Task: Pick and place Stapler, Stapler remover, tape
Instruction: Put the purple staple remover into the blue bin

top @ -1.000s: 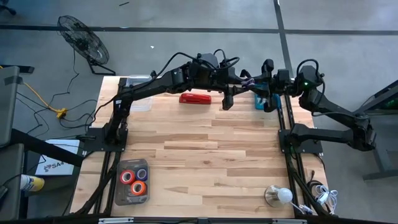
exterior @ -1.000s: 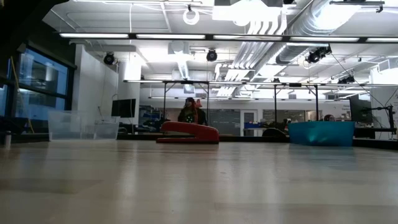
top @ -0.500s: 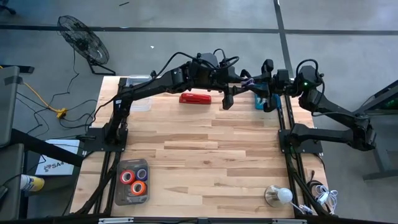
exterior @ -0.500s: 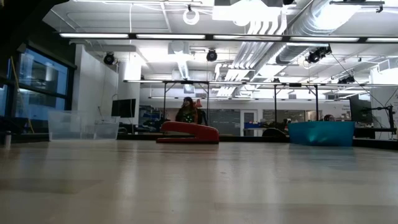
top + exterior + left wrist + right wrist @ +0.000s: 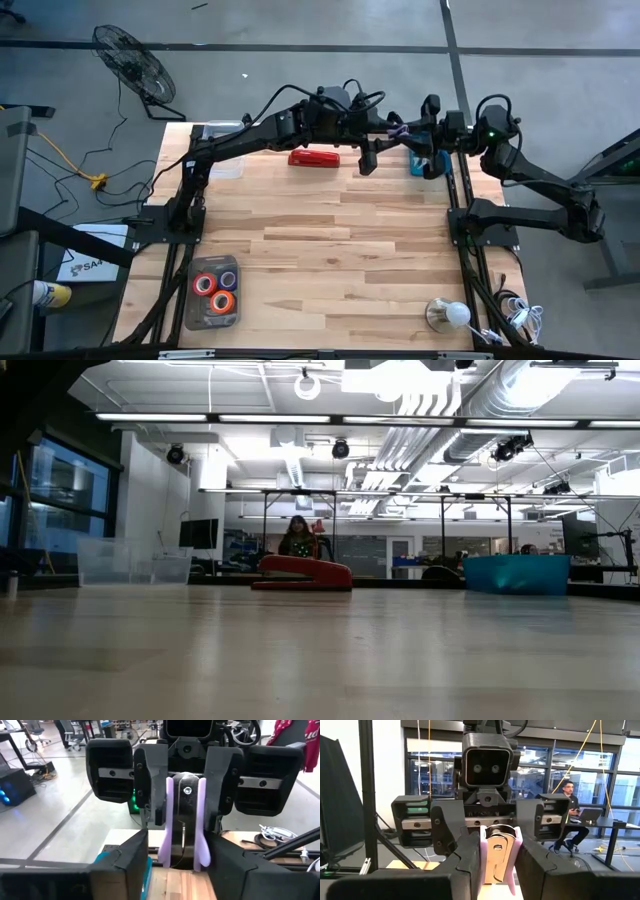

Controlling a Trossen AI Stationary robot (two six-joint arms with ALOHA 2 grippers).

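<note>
Handover step, upper centre: my right gripper (image 5: 497,870) is clamped on the remover (image 5: 184,820), and my left gripper (image 5: 179,880) stands parted around it. The stapler (image 5: 313,157) lies nearby. Next, I judge: back the left clear, then place.

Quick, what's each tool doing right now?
Left tool: open, holding nothing.
Right tool: closed on the purple staple remover.

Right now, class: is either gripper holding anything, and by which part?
The right gripper holds the lilac-handled metal staple remover by its lilac sides. The left gripper does not grip it.
</note>
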